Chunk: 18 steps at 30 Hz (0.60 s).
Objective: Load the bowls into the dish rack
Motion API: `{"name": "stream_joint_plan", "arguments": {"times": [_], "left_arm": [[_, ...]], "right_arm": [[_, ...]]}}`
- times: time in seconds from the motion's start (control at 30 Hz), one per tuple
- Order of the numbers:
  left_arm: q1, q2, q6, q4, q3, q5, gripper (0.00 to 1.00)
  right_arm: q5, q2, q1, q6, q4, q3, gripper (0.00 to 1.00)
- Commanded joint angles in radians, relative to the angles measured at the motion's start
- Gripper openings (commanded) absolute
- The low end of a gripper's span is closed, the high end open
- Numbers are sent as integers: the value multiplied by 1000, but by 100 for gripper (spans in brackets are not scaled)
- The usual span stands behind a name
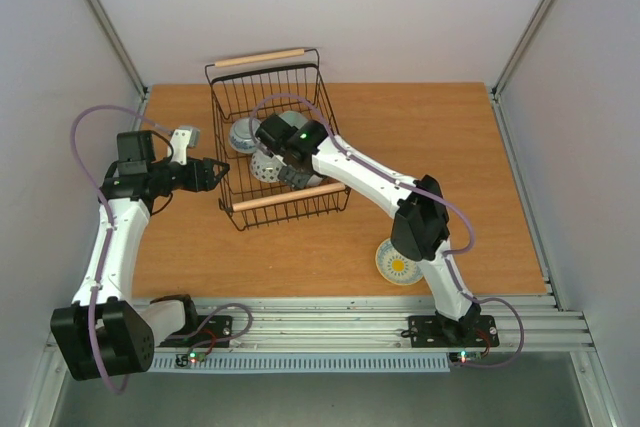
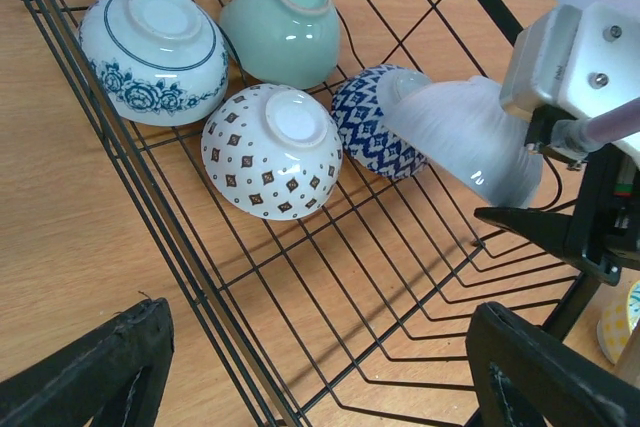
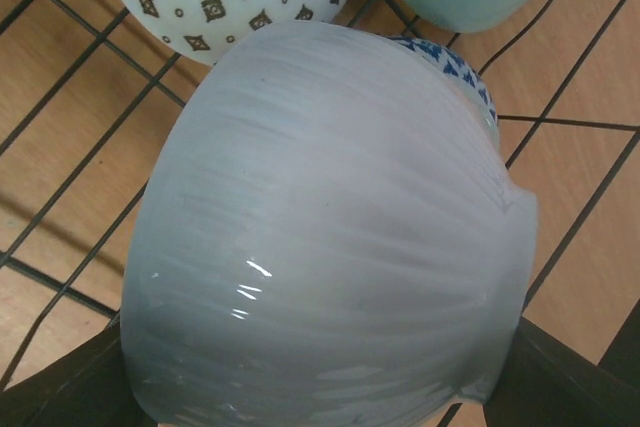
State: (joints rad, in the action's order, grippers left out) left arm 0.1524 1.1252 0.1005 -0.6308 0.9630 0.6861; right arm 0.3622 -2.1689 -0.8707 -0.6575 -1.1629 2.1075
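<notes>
Gripping a pale ribbed ceramic bowl point(image 2: 460, 137) inside the black wire dish rack point(image 1: 290, 197), right gripper point(image 1: 288, 165) hangs by four loaded bowls point(image 2: 272, 150); left gripper point(image 1: 212, 173) gapes empty; cream yellow-centred bowl point(image 1: 398, 263) waits near right.

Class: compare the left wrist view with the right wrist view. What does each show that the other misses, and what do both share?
Left wrist only: the blue floral bowl and the cream-and-yellow bowl beyond the dish rack. Right wrist only: nothing new, just a close-up of the pale ribbed bowl. Both: that bowl, the diamond-patterned bowl, the mint green bowl, the blue zigzag bowl and rack wires.
</notes>
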Motion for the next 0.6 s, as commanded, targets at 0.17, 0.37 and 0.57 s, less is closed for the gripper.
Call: {"name": "stream_joint_plan", "arguments": {"times": [0.17, 0.37, 0.57], "left_arm": [[7, -19, -5, 42, 17, -11, 81], [7, -13, -5, 46, 17, -2, 81], [6, -18, -4, 44, 17, -5, 81]], "right_arm": [[103, -64, -7, -59, -47, 97, 1], [120, -43, -7, -64, -106, 106, 1], [138, -54, -7, -74, -161, 108, 1]]}}
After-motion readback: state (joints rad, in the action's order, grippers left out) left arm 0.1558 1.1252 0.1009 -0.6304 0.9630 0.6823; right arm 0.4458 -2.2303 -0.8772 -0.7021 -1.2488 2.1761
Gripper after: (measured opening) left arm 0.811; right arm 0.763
